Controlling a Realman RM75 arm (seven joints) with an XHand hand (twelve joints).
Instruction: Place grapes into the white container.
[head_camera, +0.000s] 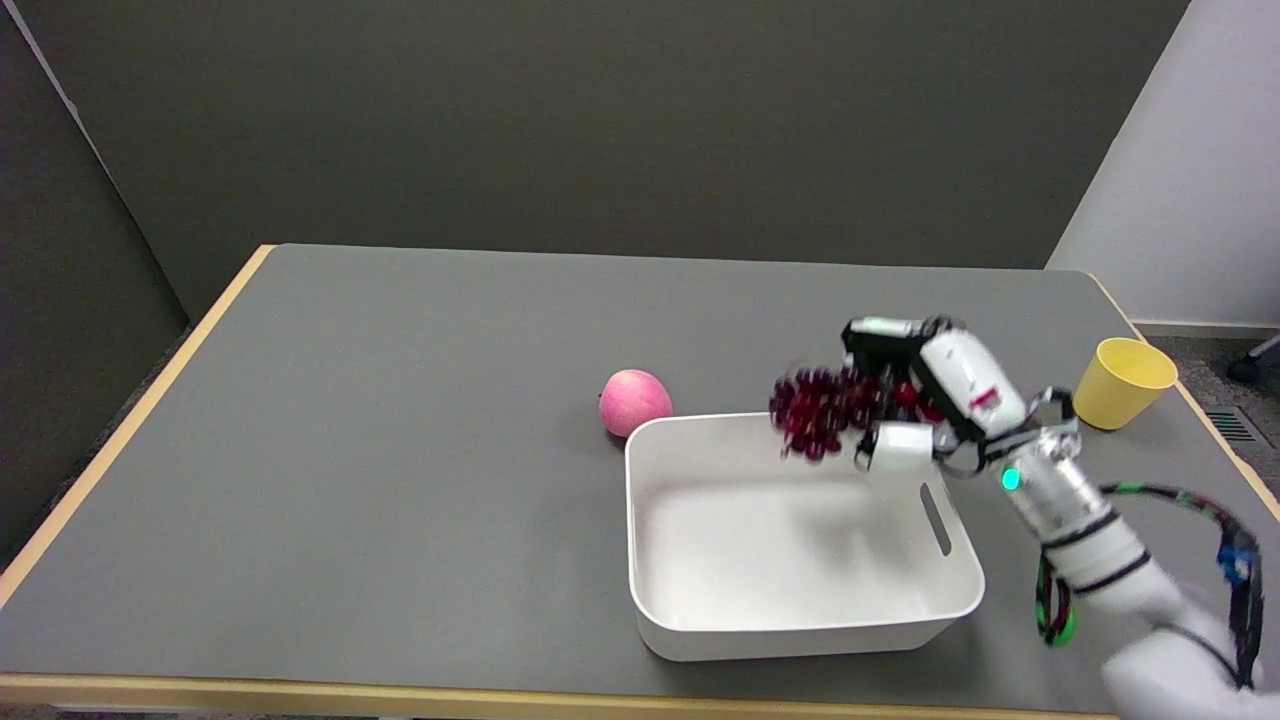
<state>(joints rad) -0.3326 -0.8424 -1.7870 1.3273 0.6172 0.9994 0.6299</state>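
Now hand (925, 400) holds grapes (822, 408) leftward.

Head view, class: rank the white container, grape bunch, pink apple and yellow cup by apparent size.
1. white container, clearly largest.
2. grape bunch, partly hidden by the right hand.
3. yellow cup.
4. pink apple.
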